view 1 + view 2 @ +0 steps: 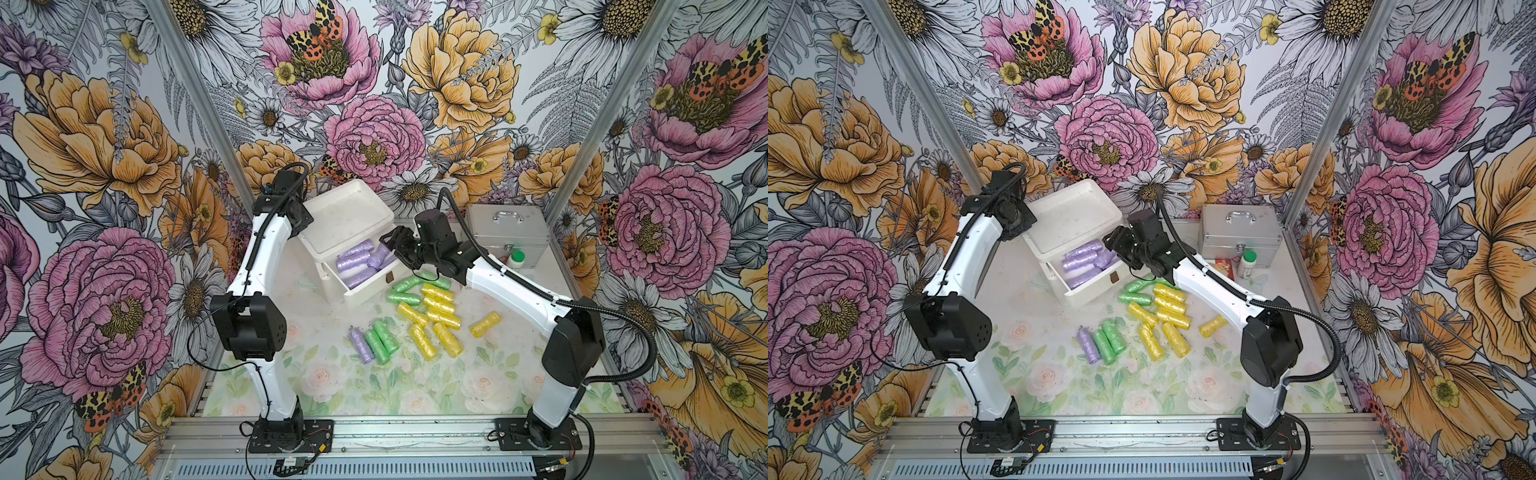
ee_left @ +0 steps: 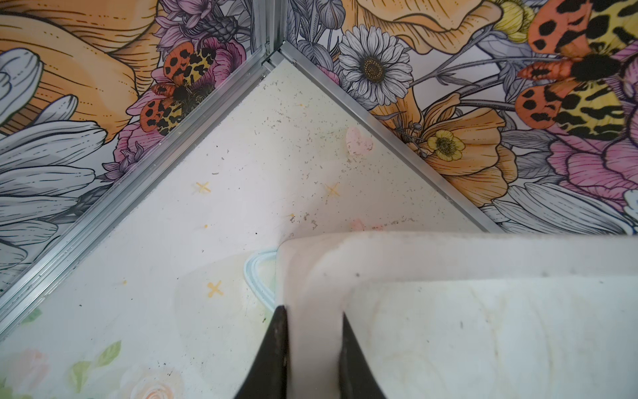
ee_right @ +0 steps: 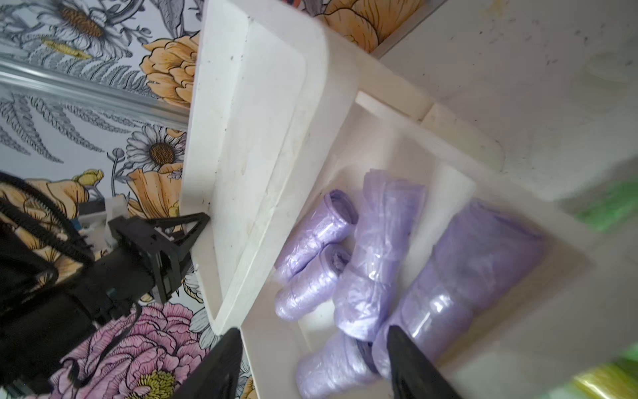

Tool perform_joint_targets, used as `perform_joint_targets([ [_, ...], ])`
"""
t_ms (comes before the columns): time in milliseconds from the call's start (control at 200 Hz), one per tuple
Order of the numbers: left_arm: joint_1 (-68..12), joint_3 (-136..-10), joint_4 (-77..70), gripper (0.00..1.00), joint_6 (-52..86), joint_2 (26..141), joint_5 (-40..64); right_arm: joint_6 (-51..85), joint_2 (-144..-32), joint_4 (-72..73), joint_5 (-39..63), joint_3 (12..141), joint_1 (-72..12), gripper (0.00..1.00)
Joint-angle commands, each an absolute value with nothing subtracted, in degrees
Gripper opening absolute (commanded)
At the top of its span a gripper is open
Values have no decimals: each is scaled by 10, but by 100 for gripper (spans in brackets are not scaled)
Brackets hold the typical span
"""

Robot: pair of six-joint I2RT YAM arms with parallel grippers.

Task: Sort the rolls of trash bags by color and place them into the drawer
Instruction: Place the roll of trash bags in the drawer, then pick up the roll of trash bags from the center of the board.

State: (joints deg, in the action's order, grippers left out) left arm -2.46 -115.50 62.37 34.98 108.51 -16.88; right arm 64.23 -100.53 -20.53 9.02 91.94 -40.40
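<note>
Nearest the arm bases, a single lilac roll of crinkly plastic trash bags [image 1: 360,345] lies on the floral-printed worktop [image 1: 332,386]. Two light green rolls [image 1: 376,348] are set just beside it, side by side. A little farther on, a cluster of glossy yellow rolls [image 1: 438,305] is spread out, most of them touching one another. One more yellow roll [image 1: 485,324] lies apart on the right arm's side. Behind the cluster, further light green rolls [image 1: 402,297] are seen just in front of the open white drawer [image 1: 374,289], one of them partly hidden by the right arm.

Several lilac rolls [image 1: 353,262] are packed inside the drawer, lying close against each other. The right fingers [image 3: 414,373] are held over the drawer, spread apart with nothing clamped between them. In the right wrist view, lilac rolls are seen lying in the drawer below them.

The drawer belongs to a white plastic cabinet [image 1: 345,216] with a tray-like top. The left fingers [image 2: 272,359] are closed on the raised rim of that top, one finger outside the rim and one inside it.

Farthest back, on the right arm's side, a silver metal case with a handle [image 1: 505,232] is placed, its lid down. A white bottle with a green cap [image 1: 516,261] stands upright just in front of it.
</note>
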Motion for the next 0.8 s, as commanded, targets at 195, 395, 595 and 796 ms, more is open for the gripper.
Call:
perform_joint_targets([
  [195, -35, -1152, 660, 0, 423, 1112, -32, 324, -897, -218, 33, 760, -548, 66],
  [395, -36, -1148, 660, 0, 423, 1112, -33, 248, -934, -232, -19, 700, -630, 65],
  [595, -37, -1148, 661, 0, 421, 1110, -31, 227, -988, -249, -77, 721, -683, 65],
  [796, -35, -1143, 661, 0, 419, 1107, -30, 196, -1063, -274, -85, 768, -703, 64],
])
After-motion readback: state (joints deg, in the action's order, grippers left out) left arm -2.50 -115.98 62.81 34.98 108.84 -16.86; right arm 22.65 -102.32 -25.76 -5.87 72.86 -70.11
